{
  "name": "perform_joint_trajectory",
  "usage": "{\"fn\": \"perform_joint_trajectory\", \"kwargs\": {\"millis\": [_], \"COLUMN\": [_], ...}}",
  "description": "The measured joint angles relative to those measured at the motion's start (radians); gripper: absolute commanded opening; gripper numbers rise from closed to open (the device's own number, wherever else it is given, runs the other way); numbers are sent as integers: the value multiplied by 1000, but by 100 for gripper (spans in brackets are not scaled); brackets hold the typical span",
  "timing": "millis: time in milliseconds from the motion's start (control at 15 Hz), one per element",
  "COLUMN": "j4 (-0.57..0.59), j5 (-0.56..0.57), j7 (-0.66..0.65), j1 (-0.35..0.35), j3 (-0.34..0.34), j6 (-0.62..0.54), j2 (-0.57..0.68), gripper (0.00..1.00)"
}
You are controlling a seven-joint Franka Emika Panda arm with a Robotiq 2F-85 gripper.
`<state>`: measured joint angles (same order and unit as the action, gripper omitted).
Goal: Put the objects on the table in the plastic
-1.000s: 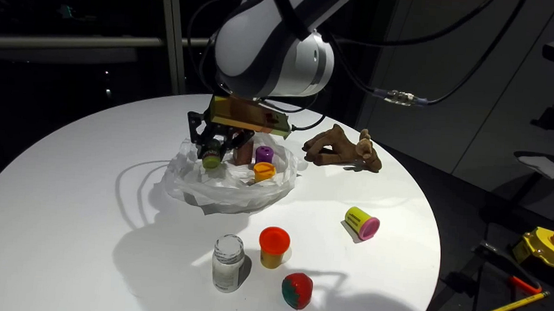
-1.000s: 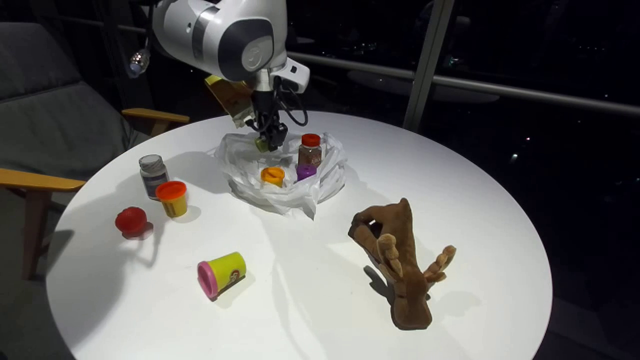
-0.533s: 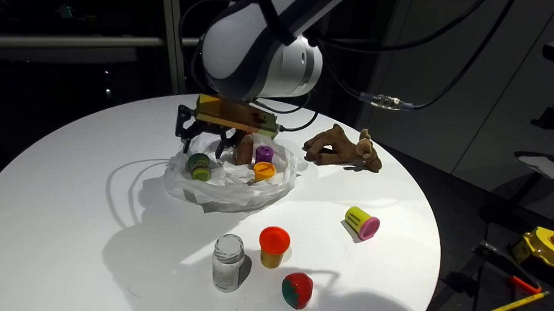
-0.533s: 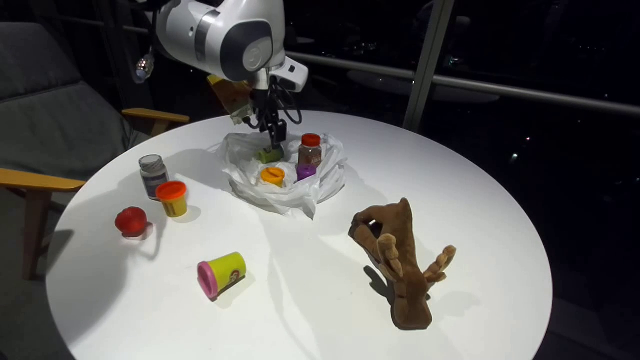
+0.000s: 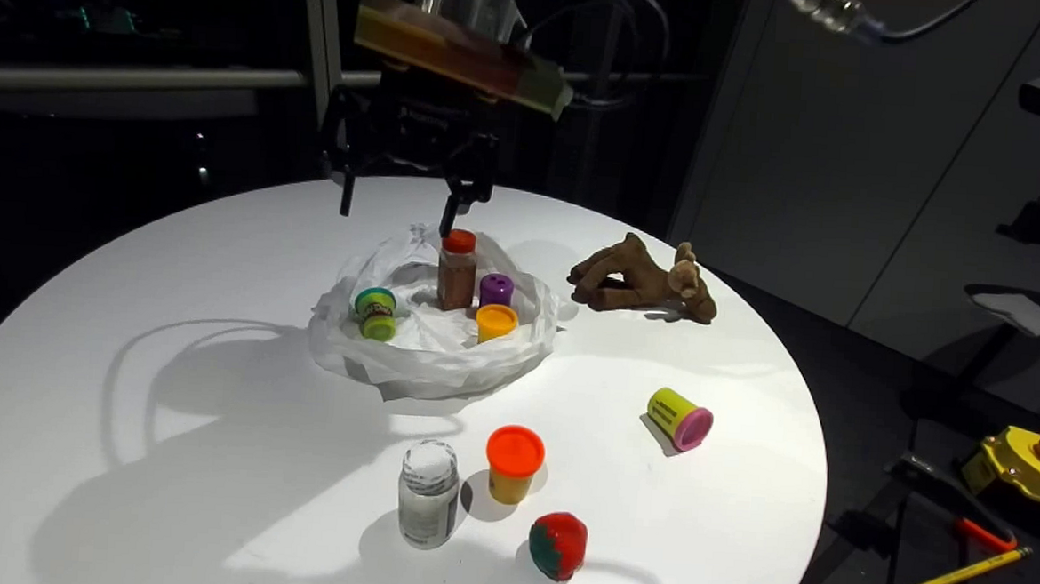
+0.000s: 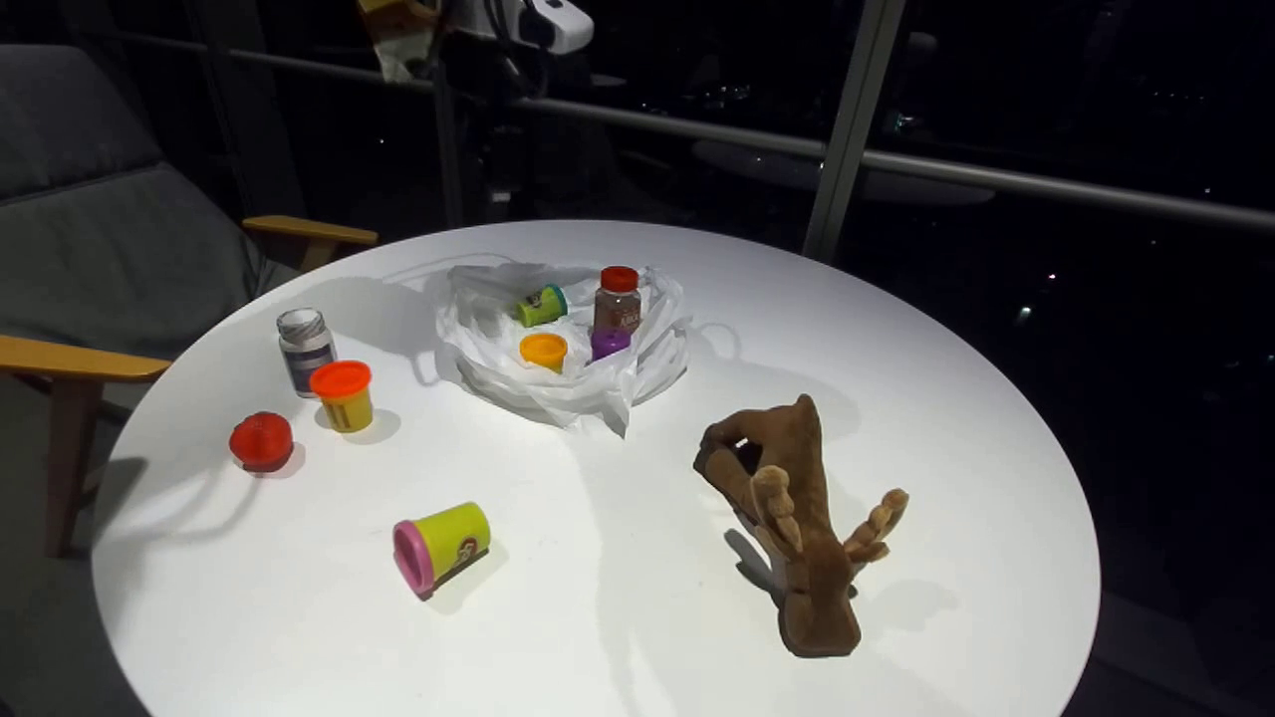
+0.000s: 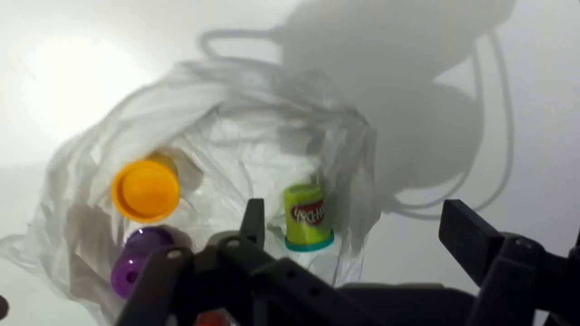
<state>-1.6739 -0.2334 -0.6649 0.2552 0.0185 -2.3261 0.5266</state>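
One toy strawberry [image 5: 558, 546] near the edge of the desk [image 6: 598, 597] might roll off if my spread, empty jaws nudge it.

In the wrist view my pincer [image 7: 355, 224] hid part of the purple can [image 7: 136, 254] and left a blurred scrap of the red-lidded jar [image 7: 213, 318]. In both exterior views the plastic bag [image 5: 436, 373] covered the foot of the orange can [image 5: 496, 320]; the top edge cut off my arm [image 6: 568, 25].
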Motion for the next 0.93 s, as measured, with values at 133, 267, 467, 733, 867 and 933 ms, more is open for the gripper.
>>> {"fn": "perform_joint_trajectory", "kwargs": {"millis": [133,267,467,733,867,933], "j4": [-25,-52,-107,-187,-214,-225], "j5": [0,-3,-4,65,120,141], "j7": [-61,-136,-239,-344,-380,-389], "j1": [5,23,66,134,150,153], "j3": [-32,-71,-116,-124,-123,-123], "j6": [114,163,147,86,80,80], "j2": [-59,-88,-87,-62,-50,-47], "gripper": [100,100,100,100,100,100]}}
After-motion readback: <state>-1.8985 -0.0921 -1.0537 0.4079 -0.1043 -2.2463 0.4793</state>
